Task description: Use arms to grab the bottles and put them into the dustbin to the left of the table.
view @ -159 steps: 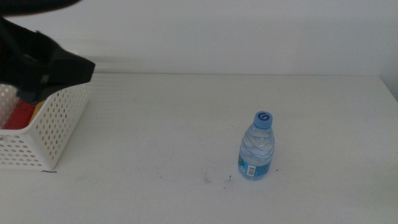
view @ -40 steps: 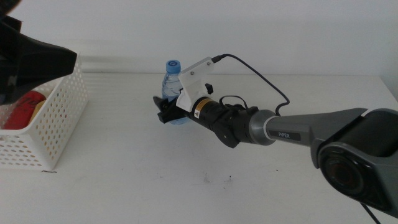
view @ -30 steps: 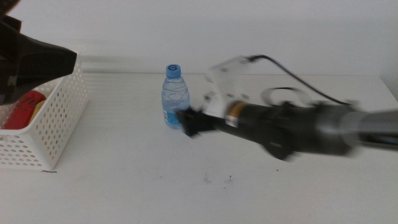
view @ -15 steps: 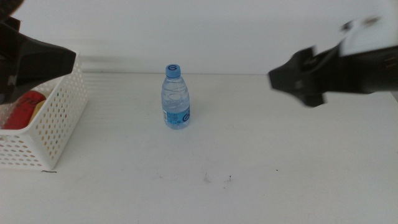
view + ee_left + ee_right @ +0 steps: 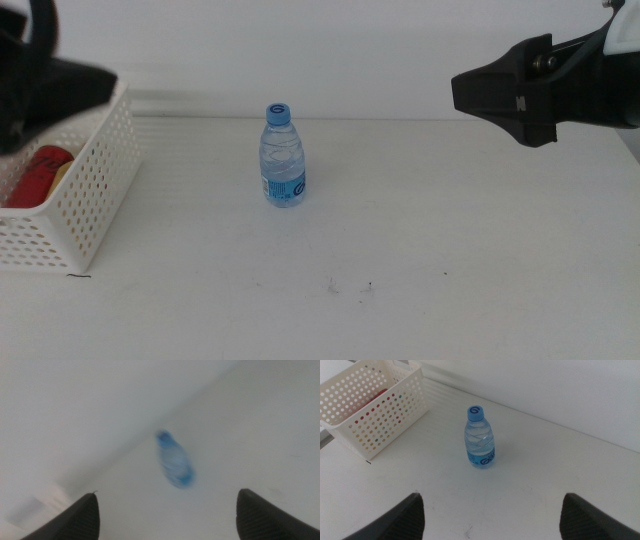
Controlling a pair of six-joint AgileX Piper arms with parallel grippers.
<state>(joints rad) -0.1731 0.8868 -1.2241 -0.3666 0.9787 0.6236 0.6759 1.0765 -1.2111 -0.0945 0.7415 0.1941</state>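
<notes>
A clear plastic water bottle with a blue cap [image 5: 284,157] is standing upright near the middle of the plain white table [image 5: 420,240], well apart from both arms; its blue label is carrying dark blue lettering too small to read. The white perforated plastic basket [image 5: 88,200] is sitting at the table's left edge, holding a red can [image 5: 33,172]. The right tool [image 5: 490,510] is hovering empty with jaws spread wide, high at the right. The left tool [image 5: 167,512] is hanging above the basket, also wide open and holding nothing.

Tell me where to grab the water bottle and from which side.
Grip the water bottle around its middle, jaws level, coming from the basket side with the left gripper, which is open. The bottle stands upright and alone, and its narrow blue cap gives little hold.
</notes>
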